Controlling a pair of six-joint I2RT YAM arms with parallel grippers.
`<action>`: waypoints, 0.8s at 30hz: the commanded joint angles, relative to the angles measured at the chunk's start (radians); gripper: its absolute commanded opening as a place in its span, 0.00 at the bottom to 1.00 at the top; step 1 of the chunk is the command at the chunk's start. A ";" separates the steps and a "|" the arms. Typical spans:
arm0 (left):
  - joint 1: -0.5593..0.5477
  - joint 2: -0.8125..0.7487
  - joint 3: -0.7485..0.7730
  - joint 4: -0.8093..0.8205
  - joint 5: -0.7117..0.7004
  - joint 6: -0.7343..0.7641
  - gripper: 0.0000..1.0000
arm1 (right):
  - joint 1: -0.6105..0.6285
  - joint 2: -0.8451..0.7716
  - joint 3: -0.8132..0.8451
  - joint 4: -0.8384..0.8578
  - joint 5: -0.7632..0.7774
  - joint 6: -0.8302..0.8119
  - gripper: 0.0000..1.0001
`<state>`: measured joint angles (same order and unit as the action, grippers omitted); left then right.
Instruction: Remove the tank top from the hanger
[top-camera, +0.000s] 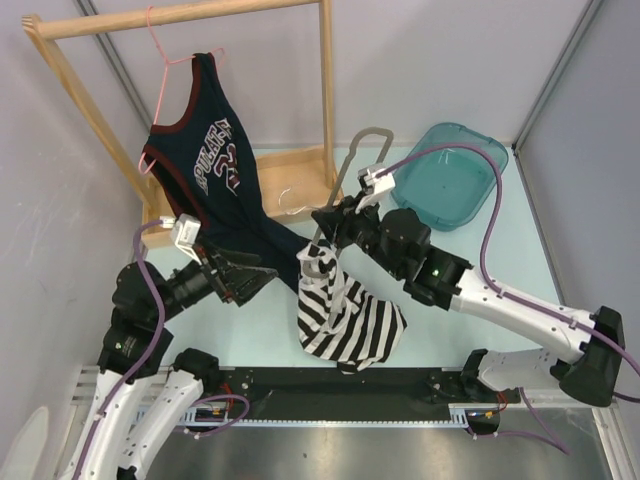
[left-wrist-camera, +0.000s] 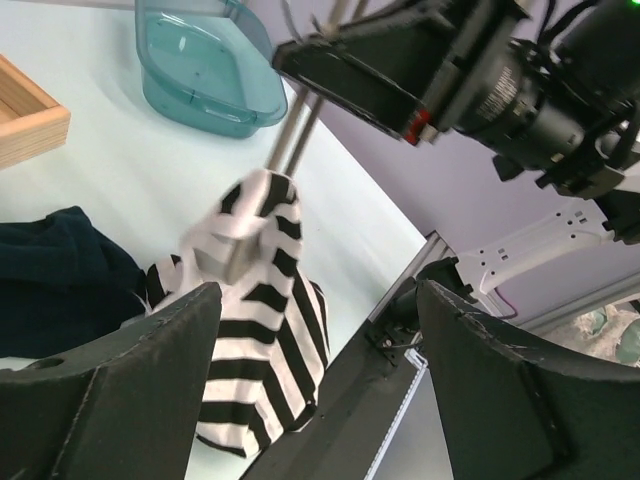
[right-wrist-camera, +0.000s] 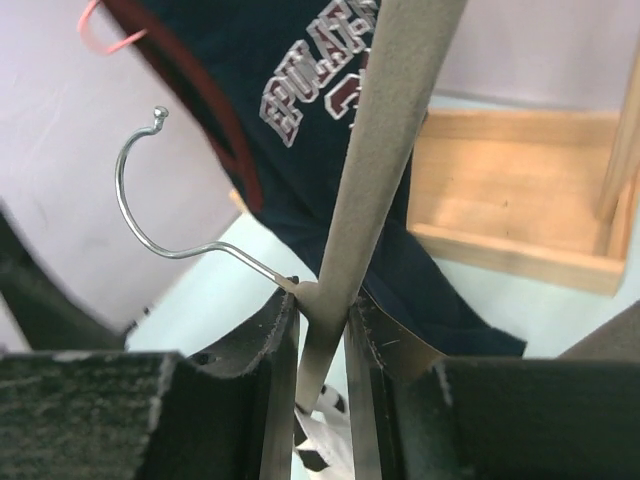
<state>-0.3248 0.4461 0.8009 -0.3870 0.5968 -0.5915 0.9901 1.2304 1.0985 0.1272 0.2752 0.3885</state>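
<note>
A black-and-white striped tank top hangs from the lower end of a grey hanger and droops onto the table. My right gripper is shut on the hanger's neck, just below the wire hook. In the left wrist view the top hangs on the hanger bar. My left gripper is open and empty, just left of the top. In its own view the jaws stand wide apart, with the top in front of them.
A navy jersey hangs on a pink hanger from a wooden rack at the back left. Its hem lies by my left gripper. A teal bin sits at the back right.
</note>
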 joint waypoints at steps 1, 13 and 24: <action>0.000 0.000 0.012 0.042 -0.006 0.007 0.84 | 0.039 -0.087 -0.012 0.042 -0.001 -0.267 0.00; -0.002 0.017 -0.032 0.177 0.104 -0.079 0.84 | -0.039 -0.141 0.056 -0.020 -0.157 -0.361 0.00; -0.181 0.039 -0.071 0.290 0.008 -0.100 0.84 | -0.042 -0.235 0.023 -0.084 0.010 0.172 0.00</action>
<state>-0.3763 0.4660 0.7437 -0.2024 0.6678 -0.6765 0.9520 1.0626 1.1191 0.0185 0.2443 0.2775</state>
